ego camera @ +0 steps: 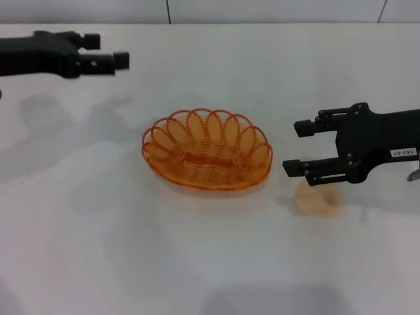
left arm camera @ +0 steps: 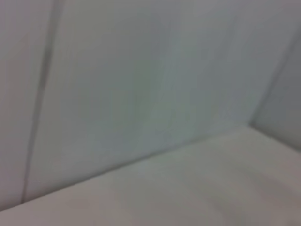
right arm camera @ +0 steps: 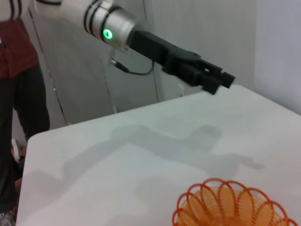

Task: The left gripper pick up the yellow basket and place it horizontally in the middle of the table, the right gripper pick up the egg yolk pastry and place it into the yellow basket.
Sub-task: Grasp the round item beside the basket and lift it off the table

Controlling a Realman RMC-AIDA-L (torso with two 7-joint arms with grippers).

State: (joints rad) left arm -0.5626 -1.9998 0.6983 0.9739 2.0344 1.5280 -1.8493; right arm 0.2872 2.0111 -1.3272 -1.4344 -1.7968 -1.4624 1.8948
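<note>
Baskets: one basket [ego camera: 207, 151] was counted.
Pastries: one pastry [ego camera: 318, 199] was counted.
Grippers: two were counted, left gripper [ego camera: 108, 54] and right gripper [ego camera: 296, 147].
Tables: one table [ego camera: 197, 262] was counted.

You'll find only one piece of writing: a small white label [ego camera: 403, 152] on the black body behind the right gripper [ego camera: 294, 147], seen in the head view. Its dark characters appear upside down and too small to read with confidence. Nothing else you see carries text, brands or numbers.
</note>
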